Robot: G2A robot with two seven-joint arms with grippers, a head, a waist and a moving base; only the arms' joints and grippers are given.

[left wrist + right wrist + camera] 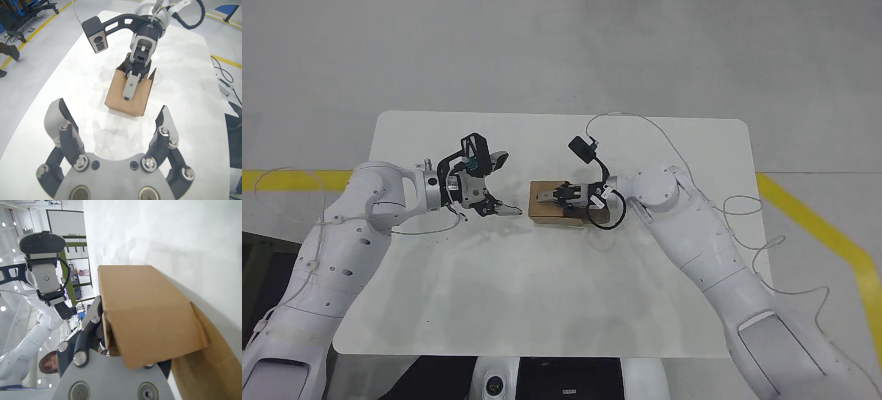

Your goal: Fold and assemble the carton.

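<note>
The brown cardboard carton [542, 210] lies on its side at the middle of the white bench [542, 300]. My right claw [564, 195] comes in from 3 o'clock and is partly open around the carton's upper wall. In the left wrist view one finger lies flat on the outside of that panel. The other I judge to be inside the open mouth, where I cannot see it. My left claw [113, 117] hangs just off the carton's 9 o'clock end, spread wide, holding nothing and clear of the cardboard.

The loose end flaps [152, 74] stand out at the 3 o'clock end, beside the right claw. I cannot tell whether the 9 o'clock end is closed. I take the step in hand to be steadying the box with one arm while the other works a panel.

To do it well, I would make the right claw's pinch firm but not crushing, since thin board creases where a finger bears on it. I would bring the left claw in low and square to the 9 o'clock face. That way its push runs along the carton into the right claw's hold rather than skewing the box across the bench. I would go slowly. The smooth bench will likely let the carton slide, and a corner struck first would probably twist it out of square.
</note>
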